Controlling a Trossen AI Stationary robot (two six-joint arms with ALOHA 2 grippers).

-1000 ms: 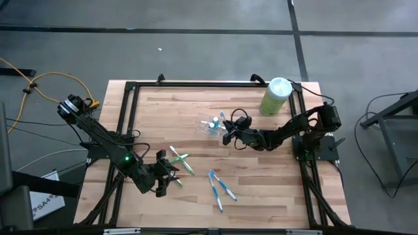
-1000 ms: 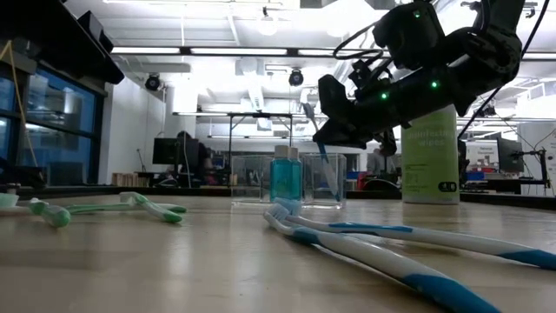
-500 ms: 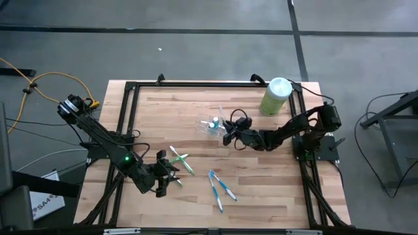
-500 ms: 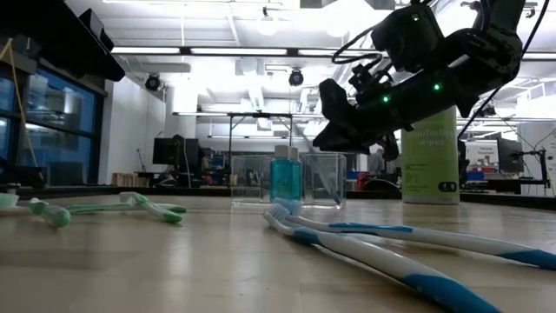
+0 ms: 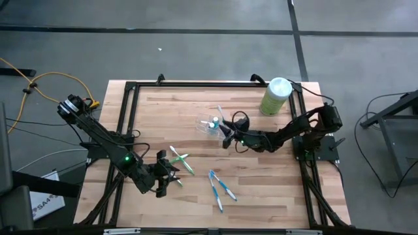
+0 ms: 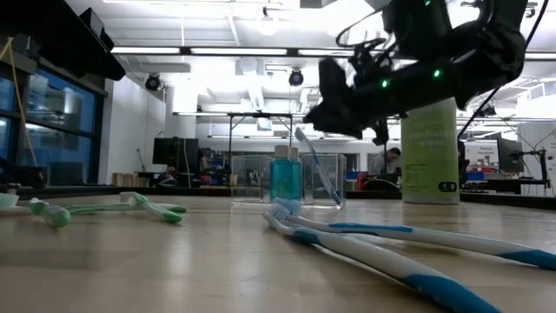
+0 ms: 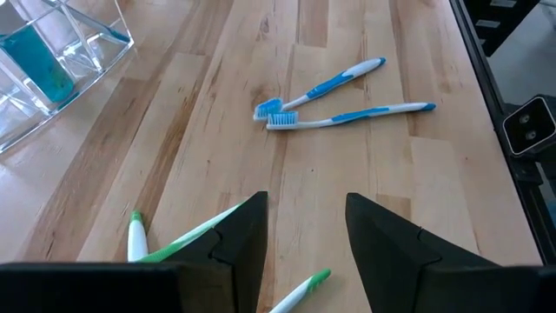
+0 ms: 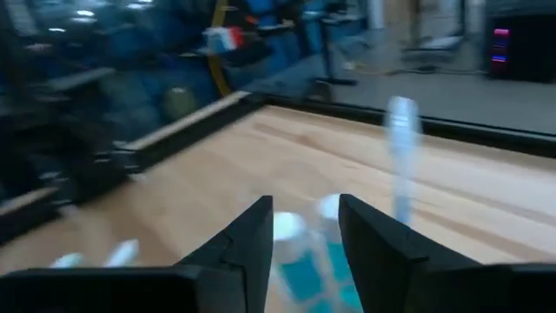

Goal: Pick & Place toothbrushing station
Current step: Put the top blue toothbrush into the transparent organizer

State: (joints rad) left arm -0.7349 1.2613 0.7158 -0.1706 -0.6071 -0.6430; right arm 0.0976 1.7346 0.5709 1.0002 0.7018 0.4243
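Note:
The clear cup point(image 5: 209, 124) stands on the table's middle with white-capped bottles of blue-green liquid inside. A blue-white toothbrush point(image 6: 316, 167) leans in the cup, head up, resting on the rim. My right gripper point(image 5: 226, 136) hangs open just above and to the right of the cup, touching nothing; the wrist view shows its gap point(image 8: 304, 235) bare. Three green-white toothbrushes point(image 5: 180, 160) and two blue-white ones point(image 5: 219, 185) lie flat on the table. My left gripper point(image 5: 167, 176) waits open over the green ones point(image 7: 187, 239).
A tall pale green canister point(image 5: 275, 96) stands at the far right corner, behind my right arm. A black frame point(image 5: 196, 83) runs along the table's edges. Bare wood lies at the far left and the near right.
My right gripper has let go of the blue-white toothbrush and risen a little, its fingers tipping up. The toothbrush, held upright in the cup a second ago, has tipped over and now leans on the rim with its head toward the far edge.

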